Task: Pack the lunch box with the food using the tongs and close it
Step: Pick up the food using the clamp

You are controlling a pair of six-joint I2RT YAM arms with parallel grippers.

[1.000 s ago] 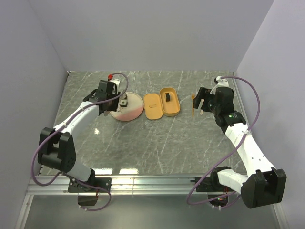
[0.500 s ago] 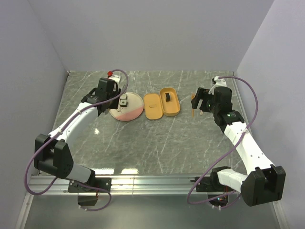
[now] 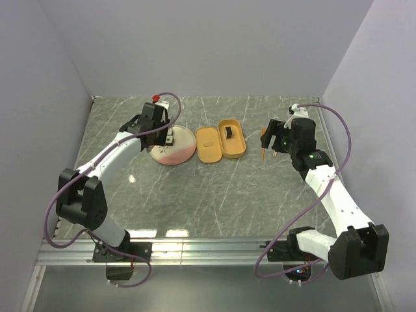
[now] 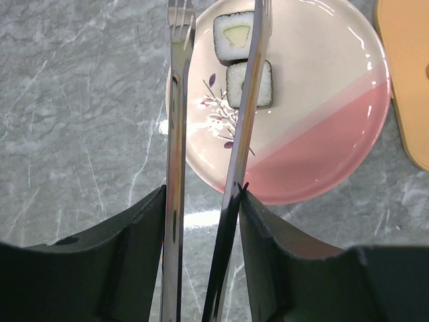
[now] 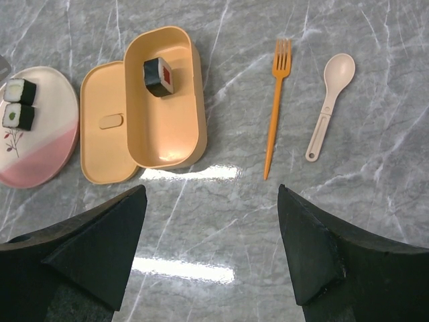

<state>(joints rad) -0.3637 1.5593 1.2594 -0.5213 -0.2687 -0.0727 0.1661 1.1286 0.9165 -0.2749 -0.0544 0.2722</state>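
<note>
Open tabletop (image 3: 214, 201) nearside; fork (image 5: 275, 111) and spoon (image 5: 325, 114) obstacles right of lunch box (image 5: 167, 127).

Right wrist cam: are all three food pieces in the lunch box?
No, only the red-centred piece sits in the lunch box; the other two pieces lie on the plate.

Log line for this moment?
left gripper: holding tongs over plate | lunch box: open, one roll inside | plate: two rolls | right gripper: jaws open, empty

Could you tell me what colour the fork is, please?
The fork is orange; right wrist view.
</note>
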